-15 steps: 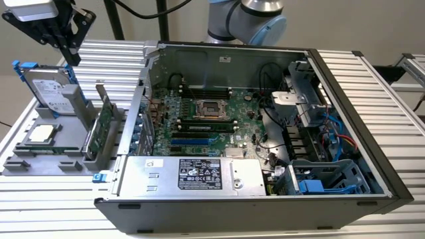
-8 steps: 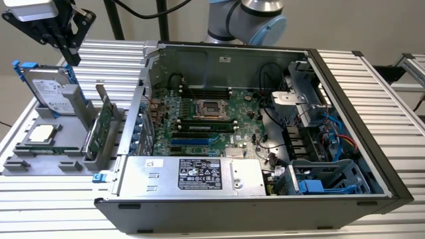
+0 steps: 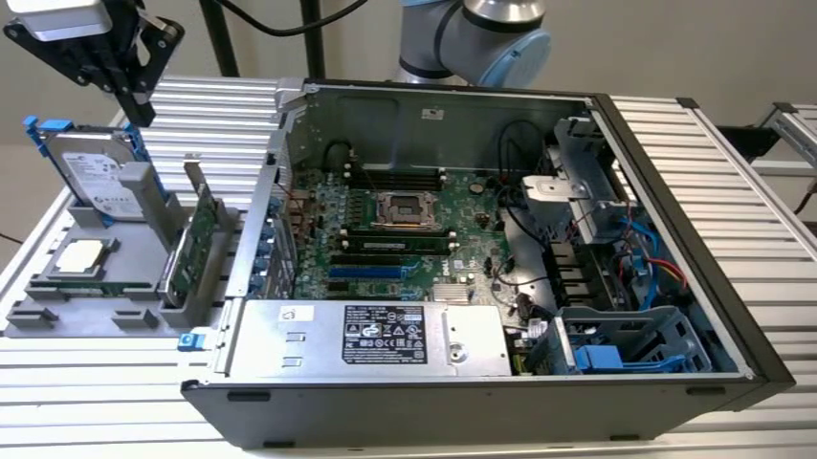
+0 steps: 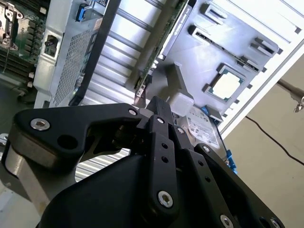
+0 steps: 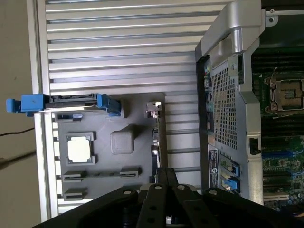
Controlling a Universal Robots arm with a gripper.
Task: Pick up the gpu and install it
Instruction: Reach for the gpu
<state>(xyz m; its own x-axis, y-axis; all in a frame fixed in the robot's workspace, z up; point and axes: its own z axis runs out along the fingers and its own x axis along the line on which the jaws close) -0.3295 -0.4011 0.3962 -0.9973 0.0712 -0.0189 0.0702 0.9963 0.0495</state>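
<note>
The gpu [image 3: 201,251], a thin green card with a silver end bracket, stands on edge in a grey holder tray [image 3: 71,317] at the exterior view's left, beside the open computer case. My gripper [image 3: 138,113] hangs high above the tray, roughly over the gpu, touching nothing. Its black fingers look pressed together, shut on nothing. The first wrist view has the gpu [image 5: 158,137] edge-on just past my gripper [image 5: 166,172]. In the second wrist view the gpu [image 4: 164,40] lies beyond my gripper [image 4: 154,102].
A silver hard drive [image 3: 96,172] with blue rails stands upright in the tray, with a processor chip [image 3: 79,256] lying flat nearby. The open case [image 3: 638,182] shows the motherboard [image 3: 408,229], expansion slots [image 3: 364,271] and a power supply [image 3: 370,335]. A ribbed metal table [image 3: 715,191] lies underneath.
</note>
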